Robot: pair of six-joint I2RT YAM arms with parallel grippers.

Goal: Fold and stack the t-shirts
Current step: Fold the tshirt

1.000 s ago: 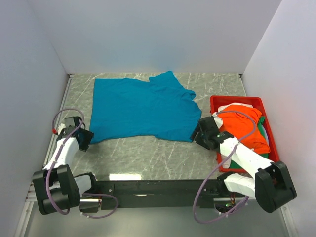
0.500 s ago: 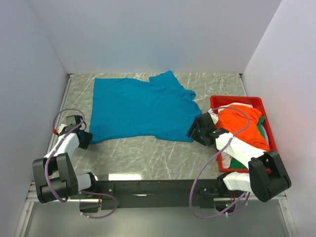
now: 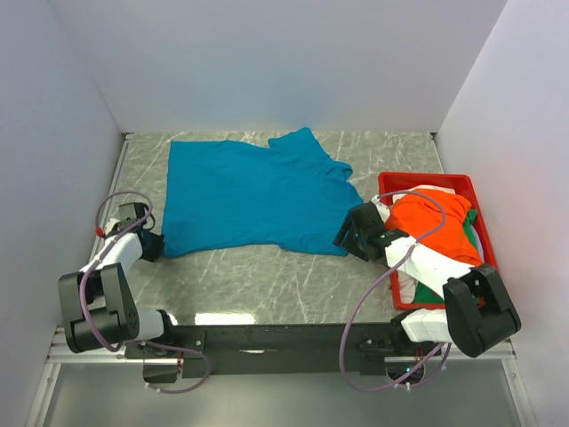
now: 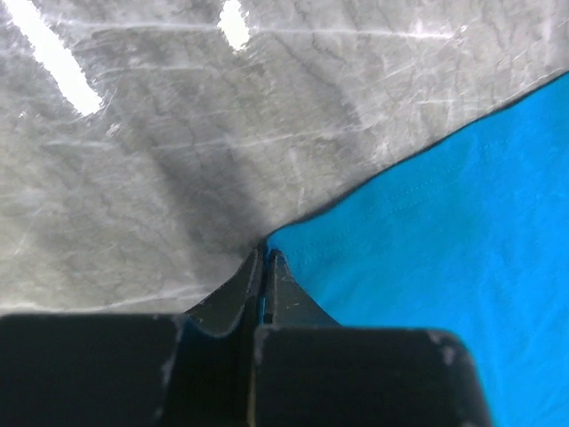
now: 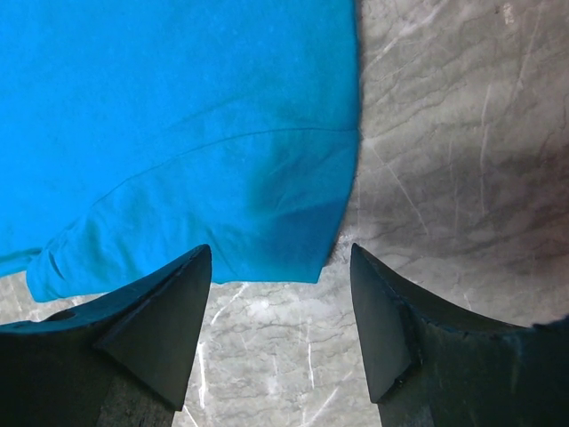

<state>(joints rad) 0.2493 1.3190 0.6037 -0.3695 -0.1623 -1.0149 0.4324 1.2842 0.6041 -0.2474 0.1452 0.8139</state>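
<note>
1. Item, main: teal-blue t-shirt (image 3: 258,196), spread flat on the surface (image 3: 267,280), filling the centre and upper left of the top view; not yet folded.
2. Items, waiting: orange t-shirt (image 3: 437,224) and green t-shirt (image 3: 429,293), heaped in the red bin (image 3: 425,180) at the right of the top view.
3. Left hand (image 3: 153,245): at the shirt's lower left corner. In the left wrist view its fingers (image 4: 286,289) are clenched together with the tip of the blue hem at their point, so it appears to pinch that corner.
4. Right hand (image 3: 351,233): at the shirt's lower right corner, released. In the right wrist view its fingers (image 5: 173,311) stand wide apart either side of the hem corner, with no cloth between them yet.
5. Step in hand, judged: taking both near corners ahead of the first fold; left side taken, right side pending.
6. Next move, judged: the right hand must lower and clench on its corner without bunching the hem; both corners then rise together and carry toward the top of the frame.
7. Change from a second ago: the left hand, then part open just short of the corner, has closed on it. The right hand has barely moved, staying at the shirt corner.
</note>
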